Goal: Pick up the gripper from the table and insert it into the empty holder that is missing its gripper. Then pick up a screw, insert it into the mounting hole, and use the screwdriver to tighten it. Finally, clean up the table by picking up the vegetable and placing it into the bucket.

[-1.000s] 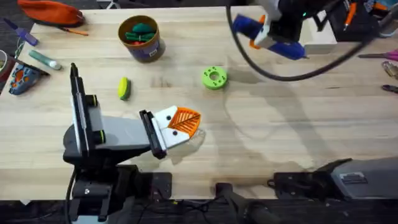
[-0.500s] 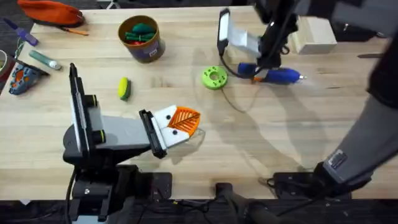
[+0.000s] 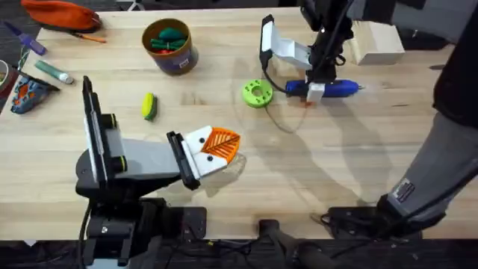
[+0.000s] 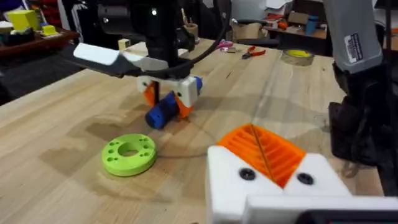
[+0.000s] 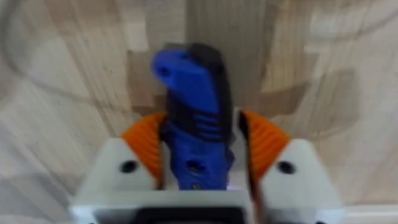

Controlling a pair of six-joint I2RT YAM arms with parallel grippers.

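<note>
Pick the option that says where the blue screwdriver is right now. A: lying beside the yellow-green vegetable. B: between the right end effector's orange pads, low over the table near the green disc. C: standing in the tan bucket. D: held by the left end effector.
B: the screwdriver sits between the orange pads of the right end effector, next to the green disc.

bright even light, soft shadows, right wrist view blurred.
</note>
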